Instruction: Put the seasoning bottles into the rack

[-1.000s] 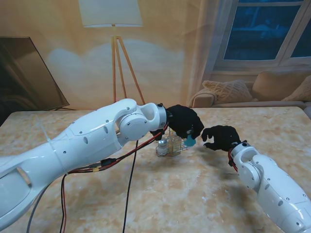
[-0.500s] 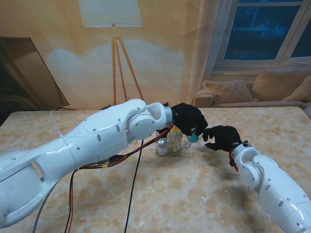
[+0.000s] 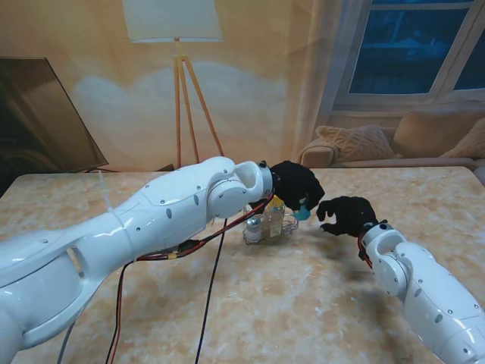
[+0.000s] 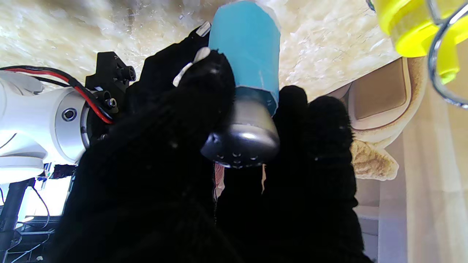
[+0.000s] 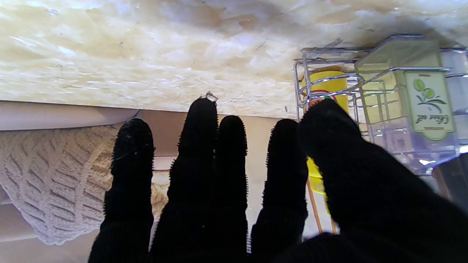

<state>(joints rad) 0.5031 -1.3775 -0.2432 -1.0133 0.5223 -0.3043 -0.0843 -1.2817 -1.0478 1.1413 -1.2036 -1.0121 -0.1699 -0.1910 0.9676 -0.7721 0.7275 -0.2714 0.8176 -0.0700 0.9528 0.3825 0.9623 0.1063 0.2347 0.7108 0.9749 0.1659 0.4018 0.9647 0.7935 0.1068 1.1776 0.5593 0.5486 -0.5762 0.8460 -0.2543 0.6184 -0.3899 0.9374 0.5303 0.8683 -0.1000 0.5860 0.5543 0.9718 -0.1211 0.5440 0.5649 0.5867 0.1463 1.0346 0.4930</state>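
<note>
My left hand is shut on a blue seasoning bottle with a silver shaker cap, held just to the right of the wire rack. In the left wrist view the black-gloved fingers wrap the blue bottle. The rack holds a yellow bottle, a clear olive-oil bottle and a small jar. My right hand hovers open to the right of the rack, its fingers spread with nothing in them.
The marble table carries the rack near its middle. Red and black cables hang from my left arm. A floor lamp and a sofa with cushions stand beyond the table's far edge.
My left arm has swung farther right and forward, carrying the blue bottle slightly down and right beside the rack. The right hand has barely moved.
</note>
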